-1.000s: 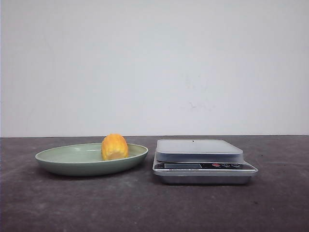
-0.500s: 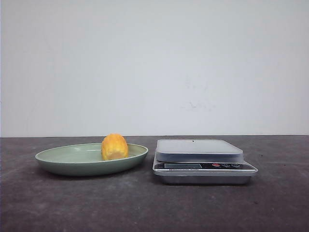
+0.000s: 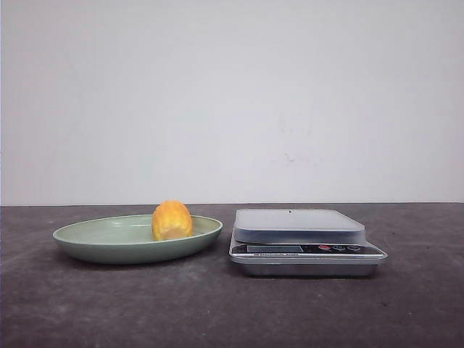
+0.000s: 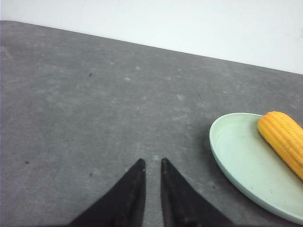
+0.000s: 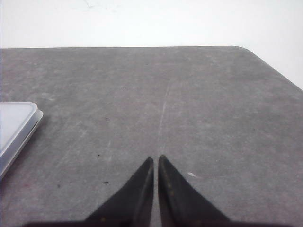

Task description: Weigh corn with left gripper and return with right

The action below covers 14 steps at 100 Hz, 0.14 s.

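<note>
The corn (image 3: 172, 220), a short yellow-orange cob, lies in the right part of a pale green plate (image 3: 94, 249) on the left of the dark table. In the left wrist view the corn (image 4: 284, 137) rests along the plate (image 4: 227, 156), off to one side of my left gripper (image 4: 152, 161). That gripper hangs over bare table, its black fingers drawn together with only a narrow slit and nothing between them. My right gripper (image 5: 155, 158) is shut over bare table as well, empty, with a corner of the scale (image 5: 14, 127) at the frame's edge. Neither gripper shows in the front view.
A silver kitchen scale (image 3: 299, 225) with a flat platform stands just right of the plate, its display and buttons facing me. A white wall backs the table. The table's rounded far corner (image 5: 246, 49) shows in the right wrist view.
</note>
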{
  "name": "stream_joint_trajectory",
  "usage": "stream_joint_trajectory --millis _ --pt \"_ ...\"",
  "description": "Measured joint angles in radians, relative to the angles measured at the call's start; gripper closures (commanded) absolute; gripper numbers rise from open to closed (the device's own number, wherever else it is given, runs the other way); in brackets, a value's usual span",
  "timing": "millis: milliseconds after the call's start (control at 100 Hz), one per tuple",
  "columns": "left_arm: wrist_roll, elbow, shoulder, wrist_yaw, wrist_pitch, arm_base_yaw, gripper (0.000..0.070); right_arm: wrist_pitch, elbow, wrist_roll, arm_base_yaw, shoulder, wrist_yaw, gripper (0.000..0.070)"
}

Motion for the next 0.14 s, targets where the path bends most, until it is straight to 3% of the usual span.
stream_joint_trajectory --millis 140 --pt "0.000 0.000 0.000 0.000 0.000 0.000 0.0682 0.000 0.000 0.000 0.000 0.000 0.000 0.0688"
